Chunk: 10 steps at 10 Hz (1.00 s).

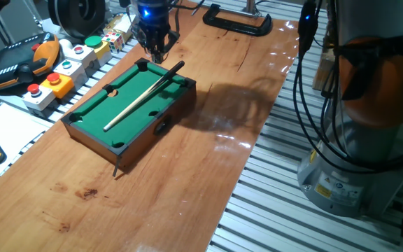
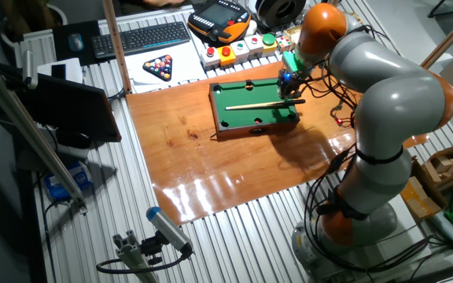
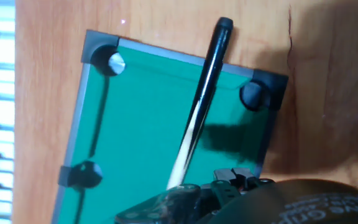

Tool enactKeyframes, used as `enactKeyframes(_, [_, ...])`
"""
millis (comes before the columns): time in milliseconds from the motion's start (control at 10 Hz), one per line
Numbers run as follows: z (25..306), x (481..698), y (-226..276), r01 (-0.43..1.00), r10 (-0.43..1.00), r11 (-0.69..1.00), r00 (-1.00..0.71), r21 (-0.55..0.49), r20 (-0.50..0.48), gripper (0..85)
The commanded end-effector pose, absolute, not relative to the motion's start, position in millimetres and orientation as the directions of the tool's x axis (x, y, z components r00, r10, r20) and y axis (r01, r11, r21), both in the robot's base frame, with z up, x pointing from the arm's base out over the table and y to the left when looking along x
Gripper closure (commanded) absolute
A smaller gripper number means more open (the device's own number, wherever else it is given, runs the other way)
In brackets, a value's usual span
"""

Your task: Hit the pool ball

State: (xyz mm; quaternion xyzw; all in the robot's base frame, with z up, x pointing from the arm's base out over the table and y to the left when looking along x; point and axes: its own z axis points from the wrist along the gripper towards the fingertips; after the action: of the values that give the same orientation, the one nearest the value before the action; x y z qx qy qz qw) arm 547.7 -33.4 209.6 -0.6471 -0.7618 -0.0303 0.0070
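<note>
Fingers [image 1: 157,50] above wooden tabletop [image 1: 187,161]

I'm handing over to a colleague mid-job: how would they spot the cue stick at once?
Find the orange wooden tabletop, then the miniature pool table with green felt standing on it. The cue stick lies diagonally across the felt, its black butt poking over the rail near the claw. It is the only long thin rod there, pale wood turning black.

Glossy wooden board [image 1: 208,140] on ribbed aluminium table [image 1: 271,210], keyboard [image 2: 140,37]
</note>
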Motion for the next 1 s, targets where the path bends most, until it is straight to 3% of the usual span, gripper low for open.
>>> enactKeyframes(0, [210.0, 547.6, -33.7, 0.951, 0.950, 0.307, -0.308, 0.029, 0.042, 84.3])
enactKeyframes(900, [214.1, 543.3, -37.2, 0.822, 0.821, 0.570, -0.568, -0.023, 0.049, 84.3])
